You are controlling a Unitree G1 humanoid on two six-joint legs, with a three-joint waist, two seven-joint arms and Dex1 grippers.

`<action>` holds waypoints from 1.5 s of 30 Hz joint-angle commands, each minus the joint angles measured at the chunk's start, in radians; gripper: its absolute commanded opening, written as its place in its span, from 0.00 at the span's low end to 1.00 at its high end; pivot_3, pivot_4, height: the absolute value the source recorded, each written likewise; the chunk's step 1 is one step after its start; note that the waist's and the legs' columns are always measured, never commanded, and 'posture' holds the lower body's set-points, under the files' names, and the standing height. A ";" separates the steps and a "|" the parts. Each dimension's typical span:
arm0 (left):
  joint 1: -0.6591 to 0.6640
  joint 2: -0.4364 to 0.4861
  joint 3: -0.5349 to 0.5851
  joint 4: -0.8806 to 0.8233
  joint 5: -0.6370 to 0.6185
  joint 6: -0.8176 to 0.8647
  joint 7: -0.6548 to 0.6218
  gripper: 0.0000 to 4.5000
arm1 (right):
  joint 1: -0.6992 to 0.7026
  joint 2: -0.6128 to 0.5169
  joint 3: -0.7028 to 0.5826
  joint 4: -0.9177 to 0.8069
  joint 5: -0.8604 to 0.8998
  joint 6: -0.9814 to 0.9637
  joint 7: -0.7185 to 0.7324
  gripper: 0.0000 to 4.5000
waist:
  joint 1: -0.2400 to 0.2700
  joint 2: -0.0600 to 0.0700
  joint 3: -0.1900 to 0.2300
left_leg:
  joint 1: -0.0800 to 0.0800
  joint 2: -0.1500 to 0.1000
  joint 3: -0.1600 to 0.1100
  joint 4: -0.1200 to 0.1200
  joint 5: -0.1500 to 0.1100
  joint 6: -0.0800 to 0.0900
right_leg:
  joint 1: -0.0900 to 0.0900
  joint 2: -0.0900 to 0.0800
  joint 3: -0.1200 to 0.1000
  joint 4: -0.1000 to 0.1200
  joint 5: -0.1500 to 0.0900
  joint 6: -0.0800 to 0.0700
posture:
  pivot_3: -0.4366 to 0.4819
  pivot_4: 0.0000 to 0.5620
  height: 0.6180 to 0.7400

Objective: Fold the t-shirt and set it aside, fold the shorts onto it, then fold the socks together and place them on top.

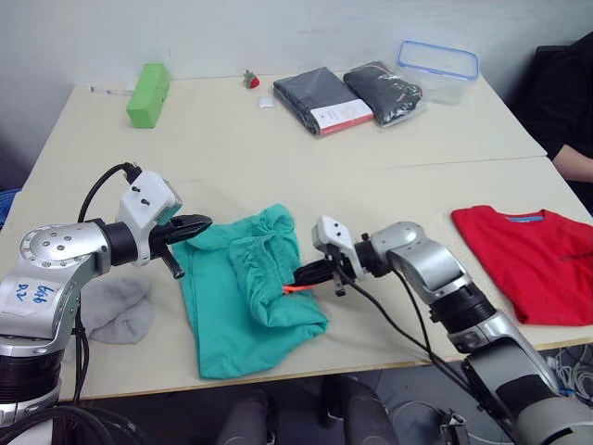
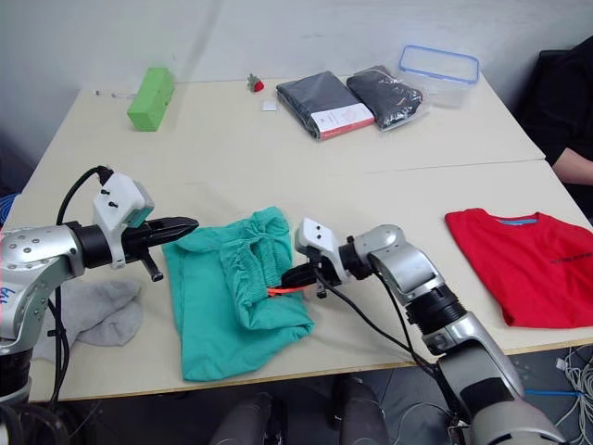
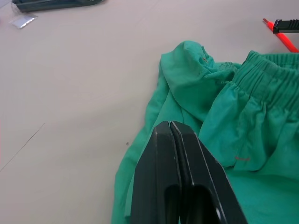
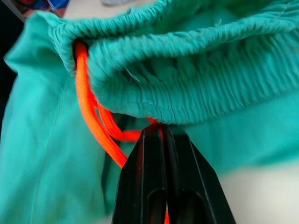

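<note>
Lying folded aside: t-shirt (image 1: 528,261); shorts (image 1: 246,287) mid-fold, left claw (image 1: 193,225) pressed together at their edge, right claw (image 1: 310,273) pinching their orange drawstring (image 4: 88,116); socks (image 1: 116,309) untouched.

Both grippers' jaws closed, arms fwd.

Bare table (image 1: 278,158) between the shorts (image 1: 243,297) and the far-edge clutter: green block (image 1: 148,95), packaged garments (image 1: 347,97), plastic container (image 1: 438,69). Near edge tight: socks (image 1: 116,309) left of shorts, t-shirt (image 1: 533,260) right. Open strip between shorts and t-shirt.
</note>
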 commanded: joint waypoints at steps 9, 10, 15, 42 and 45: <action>0.010 0.014 0.026 -0.032 -0.008 -0.020 0.012 0.00 | -0.112 0.150 -0.033 -0.046 0.057 0.074 -0.032 0.01 | -0.002 0.000 0.000 | 0.000 0.000 0.000 0.000 0.000 0.000 | 0.000 0.001 0.000 0.000 0.000 0.000 | 0.48 0.27 1.00; 0.011 0.014 0.028 -0.034 -0.009 -0.019 0.014 0.00 | -0.115 0.163 -0.021 -0.034 0.040 0.057 -0.039 0.01 | -0.002 0.000 0.000 | 0.000 0.000 0.000 0.000 0.000 0.000 | 0.000 0.001 0.001 0.000 0.000 0.000 | 0.48 0.27 1.00; 0.003 0.000 0.031 -0.103 -0.091 0.015 -0.015 0.00 | -0.137 0.135 -0.097 -0.083 0.090 0.089 -0.016 0.01 | 0.001 0.000 0.000 | 0.000 0.000 0.000 0.000 0.000 0.000 | 0.000 0.001 0.001 0.000 0.000 0.000 | 0.48 0.27 1.00; 0.019 0.038 -0.063 -0.145 -0.170 0.014 -0.075 0.00 | -0.045 0.272 0.010 -0.007 -0.119 -0.116 -0.110 0.01 | -0.022 0.000 0.000 | 0.003 0.006 0.001 0.000 -0.001 -0.007 | 0.000 0.013 0.008 0.003 -0.003 -0.005 | 0.48 0.27 1.00; 0.041 0.052 -0.120 -0.139 -0.144 -0.001 -0.098 0.00 | -0.028 0.208 -0.007 -0.058 -0.104 -0.092 -0.087 0.01 | -0.023 0.000 0.000 | 0.003 0.006 0.001 -0.001 -0.001 -0.007 | 0.000 0.013 0.008 0.003 -0.003 -0.005 | 0.48 0.27 1.00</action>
